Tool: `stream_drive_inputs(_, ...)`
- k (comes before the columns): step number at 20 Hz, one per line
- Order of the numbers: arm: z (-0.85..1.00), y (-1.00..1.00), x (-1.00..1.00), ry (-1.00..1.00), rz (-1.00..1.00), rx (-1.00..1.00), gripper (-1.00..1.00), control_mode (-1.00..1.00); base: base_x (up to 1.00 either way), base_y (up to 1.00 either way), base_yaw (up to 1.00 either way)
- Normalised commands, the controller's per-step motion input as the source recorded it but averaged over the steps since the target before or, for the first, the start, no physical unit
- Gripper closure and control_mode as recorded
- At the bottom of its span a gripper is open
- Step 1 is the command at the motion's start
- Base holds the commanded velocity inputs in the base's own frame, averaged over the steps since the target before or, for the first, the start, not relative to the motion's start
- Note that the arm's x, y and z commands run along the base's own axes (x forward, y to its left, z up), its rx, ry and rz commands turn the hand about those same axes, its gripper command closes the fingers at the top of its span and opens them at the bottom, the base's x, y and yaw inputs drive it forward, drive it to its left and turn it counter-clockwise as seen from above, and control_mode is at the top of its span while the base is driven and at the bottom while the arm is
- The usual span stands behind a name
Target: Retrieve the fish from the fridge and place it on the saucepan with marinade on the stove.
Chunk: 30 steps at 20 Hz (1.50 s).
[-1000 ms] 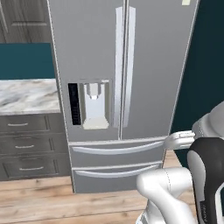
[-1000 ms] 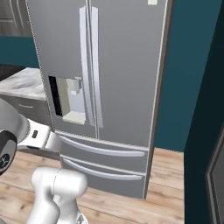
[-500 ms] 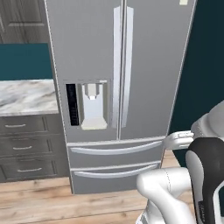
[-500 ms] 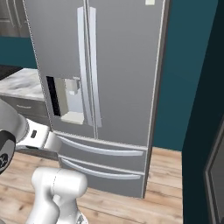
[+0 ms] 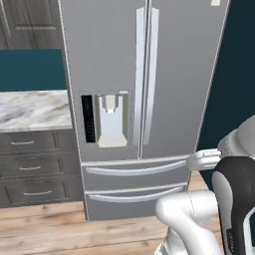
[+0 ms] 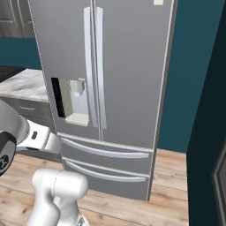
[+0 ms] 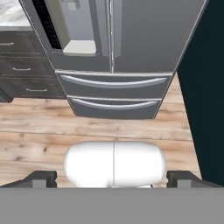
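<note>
The silver-grey fridge (image 5: 169, 89) stands straight ahead with both doors shut, its long vertical handles (image 5: 147, 74) side by side at the middle. The water dispenser panel (image 6: 70, 99) sits in its left door and the two lower drawers (image 7: 111, 94) are closed. The fish is hidden. The saucepan is out of view. A black surface at the left edge of the right base view (image 6: 8, 73) may be the stove. My gripper (image 7: 113, 178) is open with nothing between its fingertips (image 7: 41, 177), held low and well back from the fridge (image 7: 144, 35).
A marble counter (image 5: 30, 107) over grey cabinet drawers (image 5: 30, 169) adjoins the fridge on the left. A dark teal wall (image 6: 190, 88) runs to its right. Wooden floor (image 7: 109, 127) lies between me and the fridge (image 6: 128, 66).
The whole picture has shifted slightly, so the camera has moved a little. The fridge stays shut and the gripper stays open.
</note>
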Motion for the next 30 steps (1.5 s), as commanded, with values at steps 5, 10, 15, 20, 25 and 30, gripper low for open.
stream_drive_inputs(5,0.00,0.00,0.00,0.00,0.00,0.00,-1.00,1.00,0.01,0.45,-0.01)
stream_drive_inputs(10,0.00,0.00,0.00,0.00,0.00,0.00,-1.00,1.00,0.00,0.11,-0.01)
stream_drive_inputs(15,0.00,0.00,0.00,0.00,0.00,0.00,-1.00,1.00,0.00,0.00,0.00)
stream_drive_inputs(20,0.00,0.00,0.00,0.00,0.00,0.00,-1.00,1.00,0.03,0.00,0.00)
stream_drive_inputs(25,0.00,0.00,0.00,0.00,0.00,0.00,-1.00,1.00,0.13,-0.04,0.00)
stream_drive_inputs(30,0.00,0.00,0.00,0.00,0.00,0.00,-1.00,1.00,0.13,-0.19,0.00)
